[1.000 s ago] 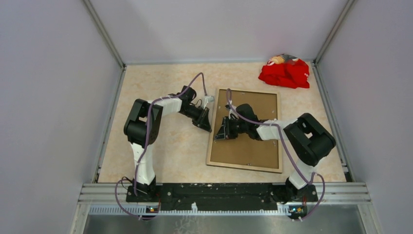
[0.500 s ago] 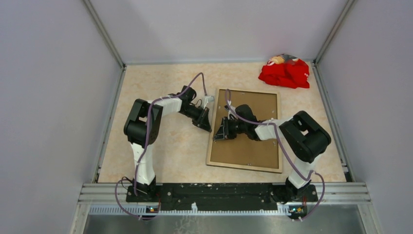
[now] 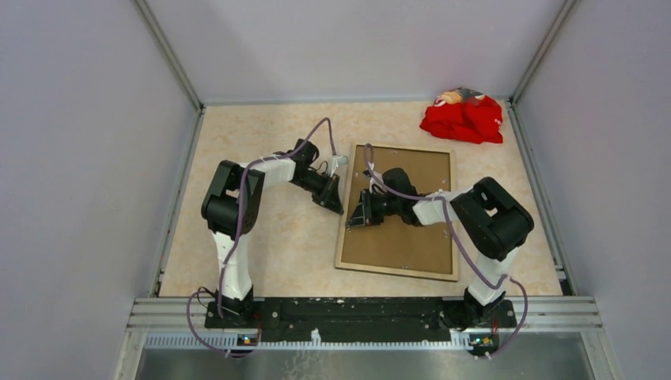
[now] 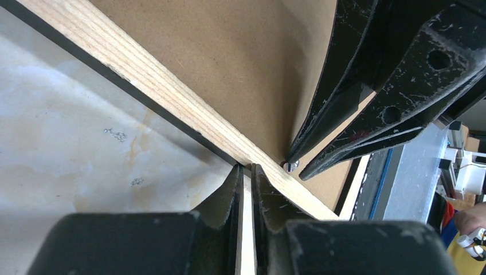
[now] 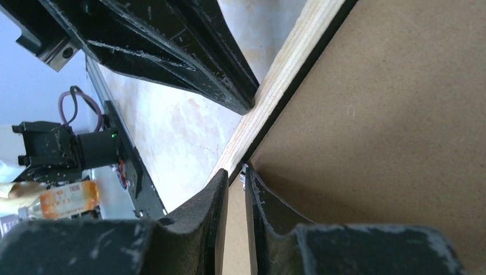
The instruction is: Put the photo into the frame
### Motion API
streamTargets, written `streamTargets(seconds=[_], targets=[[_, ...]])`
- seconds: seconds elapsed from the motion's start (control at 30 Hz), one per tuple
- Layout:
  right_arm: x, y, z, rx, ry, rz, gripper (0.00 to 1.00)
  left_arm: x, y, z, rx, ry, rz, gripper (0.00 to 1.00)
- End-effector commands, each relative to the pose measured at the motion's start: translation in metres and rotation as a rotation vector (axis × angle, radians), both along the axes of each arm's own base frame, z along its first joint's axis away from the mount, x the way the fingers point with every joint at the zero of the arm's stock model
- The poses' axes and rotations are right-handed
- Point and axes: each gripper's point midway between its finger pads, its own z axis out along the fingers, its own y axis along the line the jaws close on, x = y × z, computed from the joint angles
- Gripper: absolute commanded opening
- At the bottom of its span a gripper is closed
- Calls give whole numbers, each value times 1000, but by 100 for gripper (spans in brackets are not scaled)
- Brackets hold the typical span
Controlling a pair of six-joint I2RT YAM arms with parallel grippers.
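Observation:
The frame (image 3: 342, 237) lies face down on the table, its tan wood back up, with a brown backing board (image 3: 411, 237) set inside it. The photo is hidden. My left gripper (image 3: 336, 206) has its tips against the outer side of the frame's left rail (image 4: 172, 97), jaws nearly together and nothing between them (image 4: 246, 167). My right gripper (image 3: 354, 220) rests on the backing board at the rail's inner edge, jaws nearly together (image 5: 235, 171), tips at a small metal tab (image 5: 243, 172). The two grippers face each other across the rail.
A crumpled red cloth (image 3: 463, 119) lies at the back right corner. Grey walls close in the table on three sides. The frame sits right of centre, turned slightly, with bare marble-patterned tabletop (image 3: 261, 134) to its left and behind it.
The right arm's elbow has shifted a little to the left. Both grippers and the frame stay where they were.

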Motion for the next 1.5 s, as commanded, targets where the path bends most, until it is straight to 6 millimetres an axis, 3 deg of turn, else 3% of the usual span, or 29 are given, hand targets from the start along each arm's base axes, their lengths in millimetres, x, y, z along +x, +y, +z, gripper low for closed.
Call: streamTargets(seconds=[0.0,0.1,0.2,0.37,0.47,0.6,0.73,0.97,1.17,1.47], targets=[[-12,17,7,47,-3,142,17,5,-6,-8,11,-34,-20,13],[-6,17,9,20,-24,160,18,6,-7,-6,7,-37,-19,13],[12,10,26,26,-57,123,24,8,-7,-1,7,-43,-16,14],[68,-27,70,75,-135,-67,39,28,-6,19,1,-97,15,22],[102,-50,82,66,-158,-179,45,46,-9,28,-4,-121,47,30],[138,-69,73,39,-151,-292,48,72,-14,31,-18,-126,97,37],[163,-70,56,-1,-142,-331,47,94,-20,27,-28,-116,132,38],[187,-61,42,6,-123,-346,40,110,-19,17,-18,-112,173,31],[188,-43,33,8,-109,-316,38,107,-19,8,-15,-92,183,22],[194,-27,20,-7,-97,-297,37,99,-14,-4,7,-74,189,18]])
